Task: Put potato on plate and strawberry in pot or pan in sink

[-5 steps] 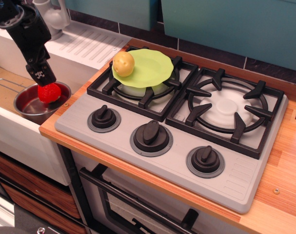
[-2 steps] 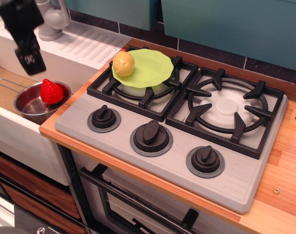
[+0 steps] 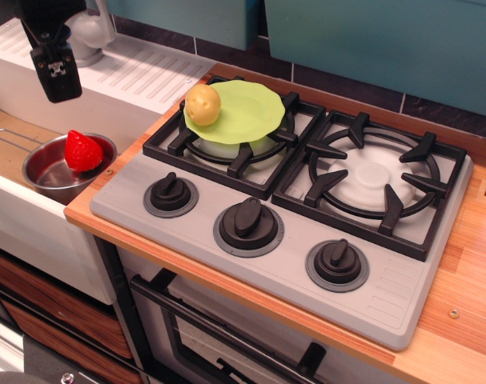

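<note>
Released and resting in the steel pot (image 3: pixel 60 170) inside the sink (image 3: pixel 10 136): strawberry (image 3: pixel 82 150). Lifted clear above since a second ago, holding nothing: gripper (image 3: pixel 57 76), jaw spread unreadable. Sitting on lime plate (image 3: pixel 251 108): potato (image 3: pixel 202 105). Probably complete.

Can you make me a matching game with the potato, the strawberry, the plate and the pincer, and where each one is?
Things:
1. potato
2. strawberry
3. plate
4. pincer

Places:
A. inside the steel pot in the sink
B. on the left burner
C. up in the air above the sink
D. on the green plate's left edge

Pairs: 1-D, 2-A, 3-B, 4-C
</note>
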Action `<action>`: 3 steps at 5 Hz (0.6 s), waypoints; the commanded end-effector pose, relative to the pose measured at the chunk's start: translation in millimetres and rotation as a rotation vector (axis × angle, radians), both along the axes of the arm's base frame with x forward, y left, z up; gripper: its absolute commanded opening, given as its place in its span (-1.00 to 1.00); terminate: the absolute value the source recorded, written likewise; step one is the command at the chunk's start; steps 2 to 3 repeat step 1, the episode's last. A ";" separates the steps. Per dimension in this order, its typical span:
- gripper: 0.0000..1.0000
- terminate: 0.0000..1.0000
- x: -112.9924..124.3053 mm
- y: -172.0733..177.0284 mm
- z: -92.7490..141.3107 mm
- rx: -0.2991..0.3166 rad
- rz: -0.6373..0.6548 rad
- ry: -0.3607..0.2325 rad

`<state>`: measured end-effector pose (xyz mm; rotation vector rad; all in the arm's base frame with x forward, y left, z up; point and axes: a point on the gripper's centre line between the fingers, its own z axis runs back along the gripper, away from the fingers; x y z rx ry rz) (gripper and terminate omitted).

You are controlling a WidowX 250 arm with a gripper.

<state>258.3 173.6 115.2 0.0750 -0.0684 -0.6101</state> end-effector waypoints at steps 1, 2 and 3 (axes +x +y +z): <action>1.00 1.00 12.7 -1.5 33.9 0.053 0.001 -0.065; 1.00 1.00 12.7 -1.5 33.9 0.053 0.001 -0.065; 1.00 1.00 12.7 -1.5 33.9 0.053 0.001 -0.065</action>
